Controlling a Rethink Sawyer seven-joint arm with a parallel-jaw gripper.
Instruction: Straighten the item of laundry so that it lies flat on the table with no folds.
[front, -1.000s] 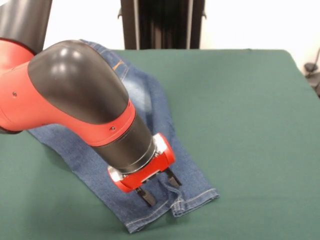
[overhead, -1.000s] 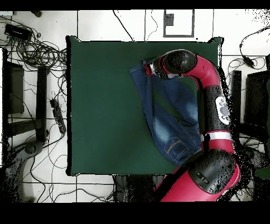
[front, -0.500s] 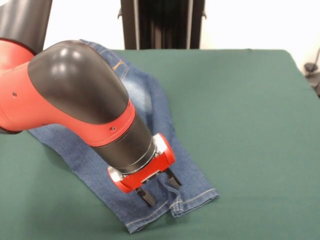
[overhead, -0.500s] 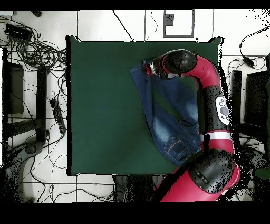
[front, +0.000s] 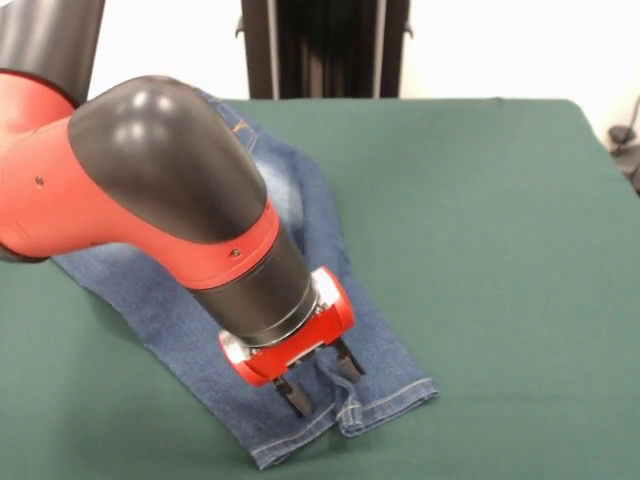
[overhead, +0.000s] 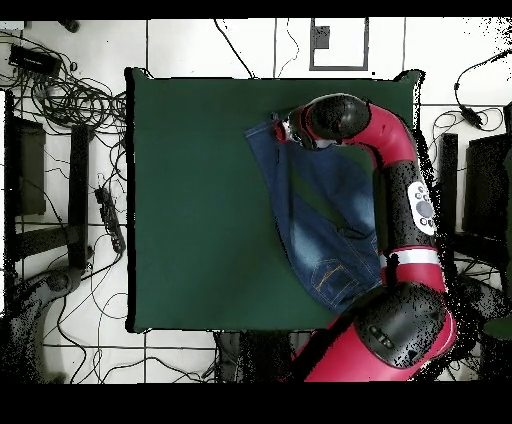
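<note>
**A:** Where is the claw, and what is it doing?

**B:** In the front view the claw (front: 320, 384) sits low in the frame, at about 6 o'clock from the centre. Its two dark fingers (front: 296, 396) are spread apart, tips pointing down at the hem end of a jeans leg. Whether the tips touch the cloth I cannot tell. Nothing is pinched between them.

**A:** What is the claw attached to?

**B:** A red collar and a black cylinder, then a large red and black arm (front: 150, 190) that fills the picture's 9 to 11 o'clock part and hides part of the garment.

**A:** And the jeans?

**B:** The jeans (front: 300, 215) are blue denim with a pale faded patch. They run slantwise from 11 o'clock down to 6 o'clock, hems nearest the camera. The two legs lie close together, and one hem edge curls up beside the claw. From overhead, the jeans (overhead: 320, 215) lie in the desk's 3 o'clock half, with orange-stitched pockets toward 5 o'clock and a wedge of green showing between the legs.

**A:** The surface?

**B:** The desk (front: 500, 250) is covered in dark green cloth, far larger than the jeans.
</note>
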